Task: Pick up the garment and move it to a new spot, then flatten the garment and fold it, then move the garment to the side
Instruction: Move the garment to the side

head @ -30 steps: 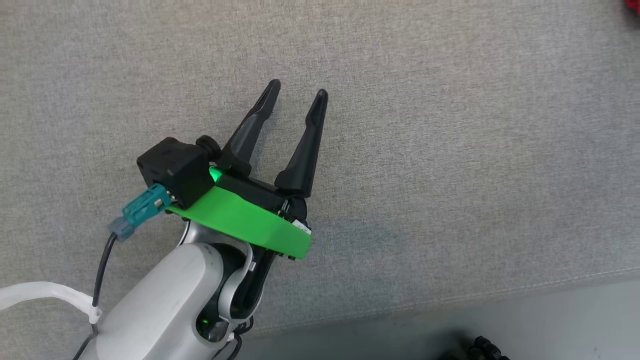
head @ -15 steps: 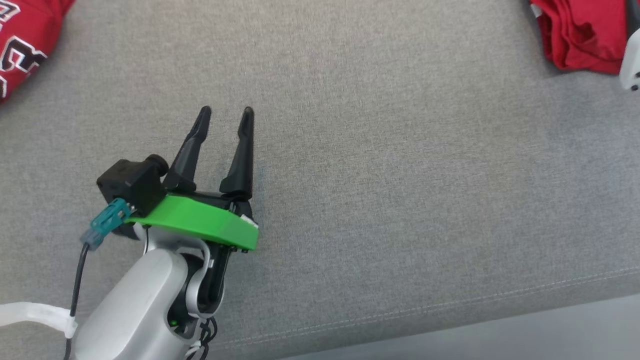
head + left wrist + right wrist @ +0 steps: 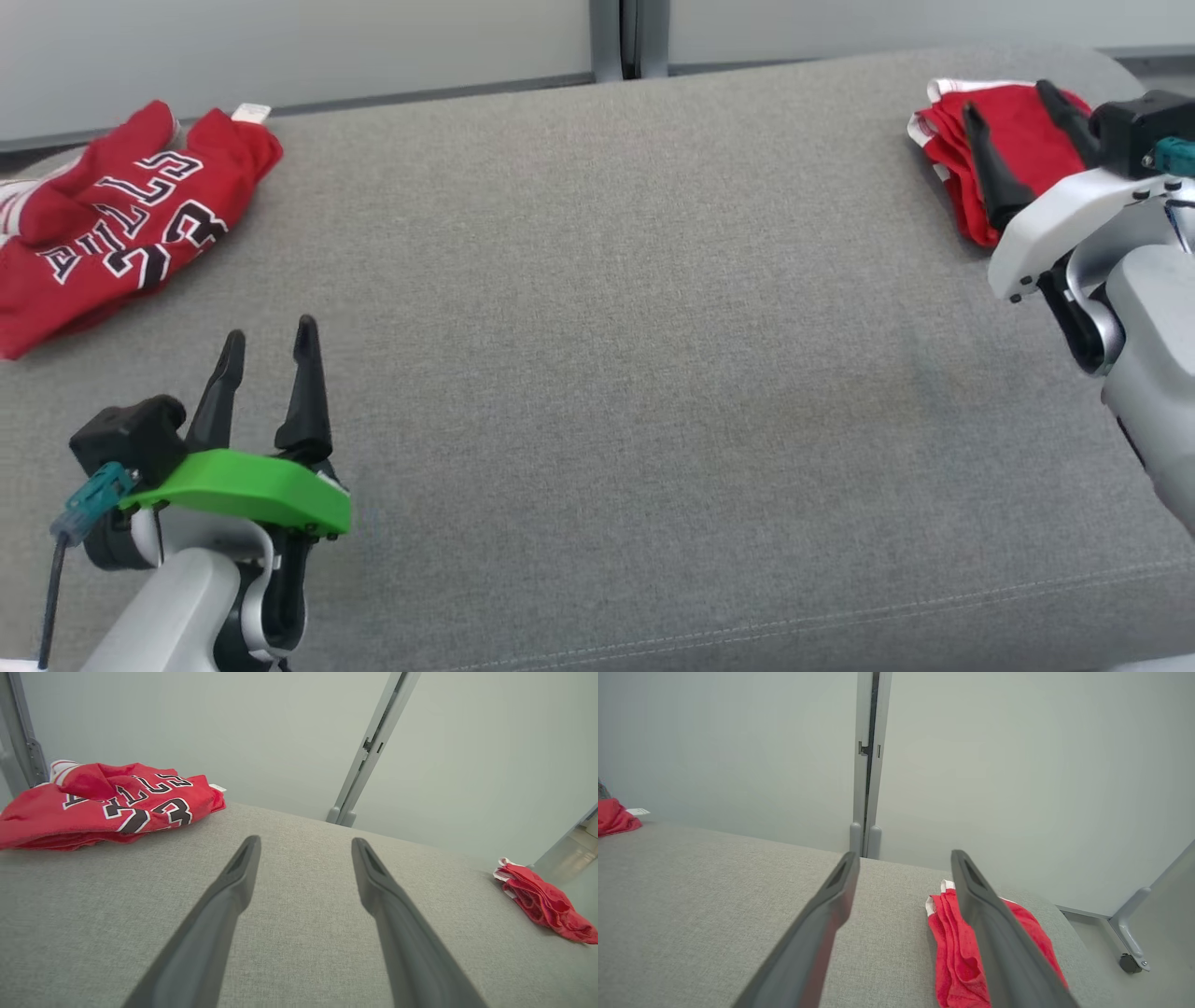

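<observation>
Ahead and left of the left gripper (image 3: 269, 329), jaws apart and empty, the crumpled red lettered jersey (image 3: 112, 224) lies slantwise on the grey fabric desk (image 3: 607, 327), far from the right gripper (image 3: 1008, 98), its jaws likewise apart over a folded red garment (image 3: 1022, 149).

The tabletop (image 3: 597, 327) is covered with grey woven fabric, with a seam along its near edge. A crumpled red jersey (image 3: 112, 224) with black-and-white letters lies at its far left corner. A folded red garment (image 3: 943, 149) lies at its far right corner, well apart.
</observation>
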Robot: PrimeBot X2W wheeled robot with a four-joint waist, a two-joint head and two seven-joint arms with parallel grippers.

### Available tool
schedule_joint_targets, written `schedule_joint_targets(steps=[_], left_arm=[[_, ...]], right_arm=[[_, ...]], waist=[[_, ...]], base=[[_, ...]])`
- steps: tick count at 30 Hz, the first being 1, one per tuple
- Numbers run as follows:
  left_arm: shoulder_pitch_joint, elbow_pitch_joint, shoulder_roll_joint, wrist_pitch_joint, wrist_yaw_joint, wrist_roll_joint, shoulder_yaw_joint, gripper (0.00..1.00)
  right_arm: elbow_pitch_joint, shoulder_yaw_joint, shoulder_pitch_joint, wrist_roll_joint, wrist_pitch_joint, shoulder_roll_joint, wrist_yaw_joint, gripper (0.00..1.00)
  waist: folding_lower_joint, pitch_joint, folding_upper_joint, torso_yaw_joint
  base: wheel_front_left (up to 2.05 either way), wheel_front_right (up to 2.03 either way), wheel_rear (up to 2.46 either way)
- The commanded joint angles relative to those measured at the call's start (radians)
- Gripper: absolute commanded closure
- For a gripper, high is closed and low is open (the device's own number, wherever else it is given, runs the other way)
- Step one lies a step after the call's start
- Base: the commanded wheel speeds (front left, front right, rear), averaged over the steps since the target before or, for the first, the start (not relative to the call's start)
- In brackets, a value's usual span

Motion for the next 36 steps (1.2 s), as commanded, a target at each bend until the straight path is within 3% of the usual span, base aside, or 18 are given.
schedule_joint_targets(steps=[1, 7, 13, 26, 31, 36], left_arm=[[0.019, 0.003, 0.012, -0.009, -0.003, 0.004, 0.001, 0.00], [0.066, 0.012, 0.044, -0.006, -0.027, 0.019, -0.015, 0.00], [0.108, 0.021, 0.063, -0.007, -0.031, 0.037, -0.036, 0.00], [0.212, 0.004, 0.027, -0.016, -0.006, 0.060, 0.029, 0.00], [0.225, -0.002, 0.001, -0.017, -0.014, 0.073, 0.036, 0.00], [0.233, -0.002, -0.019, -0.017, -0.025, 0.091, 0.048, 0.00]], right_arm=[[-0.010, -0.005, 0.024, -0.001, -0.003, 0.001, -0.001, 0.00], [-0.118, -0.094, 0.163, -0.028, 0.002, 0.026, -0.001, 0.00], [-0.213, -0.226, 0.318, -0.063, 0.023, 0.099, -0.001, 0.00], [-0.476, -0.510, 0.629, -0.279, 0.125, 0.360, -0.001, 0.00], [-0.593, -0.539, 0.727, -0.316, 0.174, 0.397, -0.001, 0.00], [-0.676, -0.531, 0.783, -0.280, 0.209, 0.401, -0.001, 0.00]], waist=[[0.0001, -0.048, 0.0000, 0.031], [0.0001, -0.066, 0.0000, 0.058], [0.0001, -0.090, 0.0000, 0.071], [0.0001, -0.117, 0.0000, 0.062], [0.0001, -0.120, 0.0000, 0.064], [0.0001, -0.122, 0.0000, 0.059]], base=[[0.00, 0.00, 0.00], [0.00, 0.00, 0.00], [0.00, 0.00, 0.00], [0.00, 0.00, 0.00], [0.00, 0.00, 0.00], [0.00, 0.00, 0.00]])
